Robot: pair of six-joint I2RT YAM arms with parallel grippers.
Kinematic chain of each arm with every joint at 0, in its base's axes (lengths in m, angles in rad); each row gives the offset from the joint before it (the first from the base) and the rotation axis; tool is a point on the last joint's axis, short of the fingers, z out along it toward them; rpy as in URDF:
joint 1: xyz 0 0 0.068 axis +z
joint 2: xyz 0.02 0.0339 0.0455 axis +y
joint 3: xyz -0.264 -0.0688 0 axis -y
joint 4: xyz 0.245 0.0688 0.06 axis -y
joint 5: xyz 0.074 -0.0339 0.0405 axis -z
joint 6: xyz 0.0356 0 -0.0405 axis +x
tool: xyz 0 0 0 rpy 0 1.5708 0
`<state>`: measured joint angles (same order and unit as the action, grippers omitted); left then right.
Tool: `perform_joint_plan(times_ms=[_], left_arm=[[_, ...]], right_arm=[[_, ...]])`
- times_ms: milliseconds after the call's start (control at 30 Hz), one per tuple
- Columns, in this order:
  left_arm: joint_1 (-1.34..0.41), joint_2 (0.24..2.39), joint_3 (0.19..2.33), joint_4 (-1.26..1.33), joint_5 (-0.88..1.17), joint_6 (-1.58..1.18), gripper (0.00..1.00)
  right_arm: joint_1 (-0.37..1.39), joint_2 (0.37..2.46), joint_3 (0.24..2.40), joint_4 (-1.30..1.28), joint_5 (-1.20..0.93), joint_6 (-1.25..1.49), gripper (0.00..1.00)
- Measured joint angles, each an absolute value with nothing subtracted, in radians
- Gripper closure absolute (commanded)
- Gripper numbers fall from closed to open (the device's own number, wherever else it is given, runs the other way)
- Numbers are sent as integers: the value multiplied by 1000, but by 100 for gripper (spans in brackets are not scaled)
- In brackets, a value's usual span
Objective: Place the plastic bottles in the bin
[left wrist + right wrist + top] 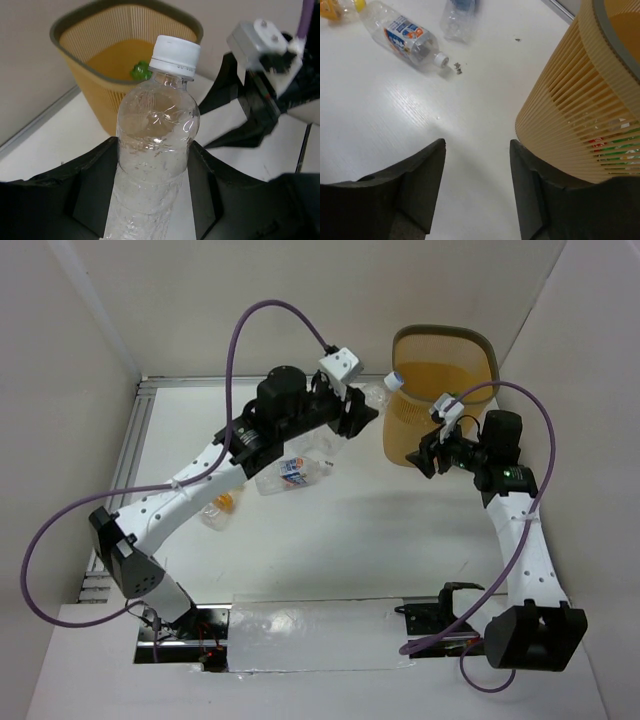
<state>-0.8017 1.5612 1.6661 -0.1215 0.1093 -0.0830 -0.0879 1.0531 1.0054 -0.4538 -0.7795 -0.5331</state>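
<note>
Clear white-capped bottle (155, 145): clamped between the left gripper's (155, 172) jaws, cap pointing toward the bin (92, 97) | right gripper (477, 147): jaws apart, nothing between them, just beside the bin wall | blue-labelled bottle (295, 472): lying on the table (340, 530) | green bottle (141, 71): inside the bin

The clear bottle (155, 150) in front of the bin (95, 95) is thin, glossy, crinkled plastic with a ribbed white cap (175, 52). The bin is translucent yellow-orange plastic, finely slatted, with a darker matt rim (56, 34). Beside the bin, the table (385, 115) is white, smooth and faintly wood-grained. Farther from the bin, the labelled bottle (402, 36) is glossy clear plastic.
</note>
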Motion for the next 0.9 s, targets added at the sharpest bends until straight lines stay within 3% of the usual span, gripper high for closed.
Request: perform_joint_plan(times_ms=[200,600,900], left_arm=[[-741,1702,1820,57,171,-221,73],[-663,2158,2281,542,168,-721,77],[-659,2396,2432,607,49,-970,77]], right_arm=[[-88,1040,1016,-495,-809,-598,21],[-88,897,818,-585,-807,-715,21],[-88,871,759,-611,-803,-739,21]])
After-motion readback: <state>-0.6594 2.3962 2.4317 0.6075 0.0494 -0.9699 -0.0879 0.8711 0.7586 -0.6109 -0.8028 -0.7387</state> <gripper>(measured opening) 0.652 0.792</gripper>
